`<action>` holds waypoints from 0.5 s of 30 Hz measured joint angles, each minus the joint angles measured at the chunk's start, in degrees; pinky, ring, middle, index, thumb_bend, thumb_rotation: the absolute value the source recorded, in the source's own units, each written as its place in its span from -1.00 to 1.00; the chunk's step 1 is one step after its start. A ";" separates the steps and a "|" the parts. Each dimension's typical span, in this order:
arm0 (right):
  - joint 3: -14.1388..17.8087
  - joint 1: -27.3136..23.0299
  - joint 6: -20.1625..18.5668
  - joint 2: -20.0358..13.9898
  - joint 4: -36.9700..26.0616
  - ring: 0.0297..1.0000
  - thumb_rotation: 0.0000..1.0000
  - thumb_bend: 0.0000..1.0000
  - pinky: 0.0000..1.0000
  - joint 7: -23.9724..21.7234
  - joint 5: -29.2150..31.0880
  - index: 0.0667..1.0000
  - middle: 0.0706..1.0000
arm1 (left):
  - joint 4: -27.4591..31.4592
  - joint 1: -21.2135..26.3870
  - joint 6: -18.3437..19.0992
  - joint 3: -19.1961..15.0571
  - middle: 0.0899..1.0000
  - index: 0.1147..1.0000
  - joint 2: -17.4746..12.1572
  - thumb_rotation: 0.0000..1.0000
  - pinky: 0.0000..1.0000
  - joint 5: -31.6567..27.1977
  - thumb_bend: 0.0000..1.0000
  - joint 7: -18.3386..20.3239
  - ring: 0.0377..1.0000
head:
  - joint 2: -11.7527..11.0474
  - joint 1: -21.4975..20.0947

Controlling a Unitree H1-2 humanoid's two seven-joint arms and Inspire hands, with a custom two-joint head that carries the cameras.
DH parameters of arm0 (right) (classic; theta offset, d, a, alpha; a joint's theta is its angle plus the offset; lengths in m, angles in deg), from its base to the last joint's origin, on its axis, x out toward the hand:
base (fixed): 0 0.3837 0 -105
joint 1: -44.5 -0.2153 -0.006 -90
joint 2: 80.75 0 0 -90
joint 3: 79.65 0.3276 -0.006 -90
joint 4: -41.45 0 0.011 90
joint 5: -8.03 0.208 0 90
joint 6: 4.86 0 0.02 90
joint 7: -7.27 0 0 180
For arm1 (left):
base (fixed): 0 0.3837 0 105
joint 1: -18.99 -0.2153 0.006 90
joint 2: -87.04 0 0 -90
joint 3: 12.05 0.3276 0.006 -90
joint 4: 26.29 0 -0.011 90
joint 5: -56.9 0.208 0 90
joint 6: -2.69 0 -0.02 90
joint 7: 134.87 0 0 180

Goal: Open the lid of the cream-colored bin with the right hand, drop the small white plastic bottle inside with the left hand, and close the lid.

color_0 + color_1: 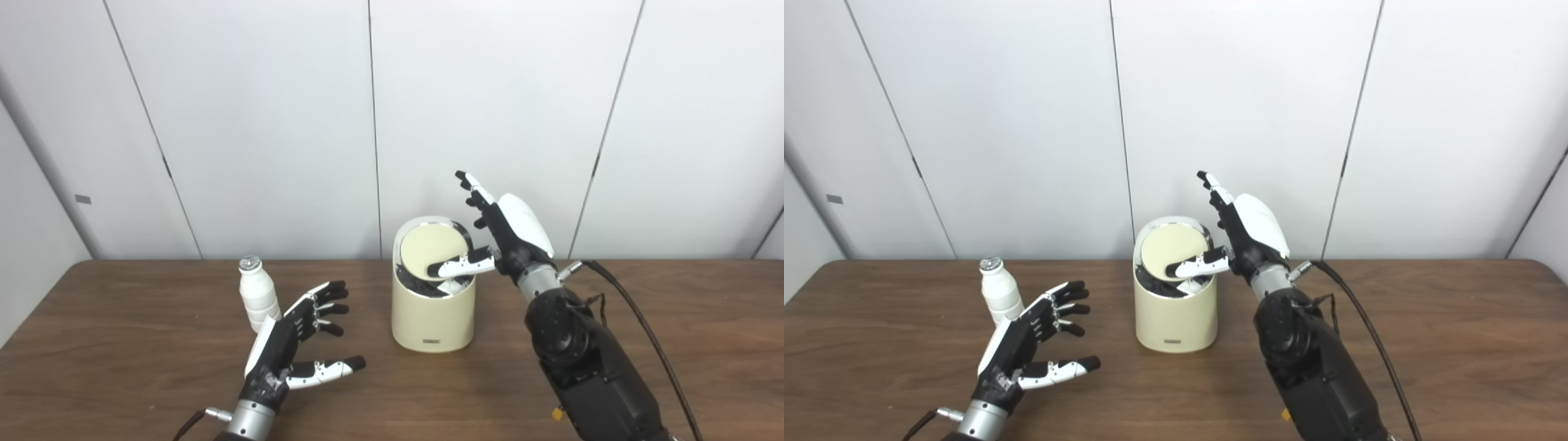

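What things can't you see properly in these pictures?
- Inside of the cream bin: both views, hidden by its tilted lid and the right hand.
- Lower part of the white bottle: both views, behind the left hand.
- Label on the bin's front: too small to read.

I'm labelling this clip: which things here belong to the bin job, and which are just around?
Part of the job:
- cream bin
- its lid, tilted up
- white bottle, upright on the table
- right hand, thumb at the lid
- left hand, open beside the bottle

Just around:
- wooden table
- black cable
- white wall panels
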 measured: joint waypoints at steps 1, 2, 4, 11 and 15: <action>-0.09 0.00 0.00 -0.07 -0.12 0.73 -0.67 0.79 0.38 0.00 -0.04 0.91 0.88 | 0.07 -0.03 0.00 0.00 0.59 0.64 0.04 -0.97 0.17 0.00 0.52 0.00 0.48 | 0.00 0.00; -0.15 -0.01 0.00 -0.15 -0.19 0.72 -0.68 0.79 0.38 -0.01 -0.11 0.91 0.88 | 0.15 -0.06 0.00 0.01 0.60 0.64 0.09 -0.96 0.18 0.00 0.52 0.00 0.48 | 0.00 0.00; -0.17 -0.01 0.00 -0.21 -0.20 0.72 -0.68 0.79 0.38 -0.01 -0.11 0.91 0.88 | 0.51 -0.16 0.01 0.02 0.59 0.64 0.12 -0.95 0.18 0.00 0.52 0.00 0.47 | 0.18 0.09; -0.57 -0.01 0.13 -0.71 -0.46 0.71 -0.67 0.79 0.40 -0.08 -0.72 0.91 0.87 | 1.06 -0.20 0.09 0.04 0.59 0.64 0.14 -0.92 0.19 0.02 0.53 0.00 0.47 | 0.35 0.00; -0.82 -0.05 0.21 -0.89 -0.47 0.71 -0.65 0.78 0.40 -0.08 -0.97 0.90 0.87 | 1.48 -0.30 0.34 0.17 0.59 0.64 0.14 -0.94 0.19 0.02 0.52 0.02 0.48 | 0.70 0.09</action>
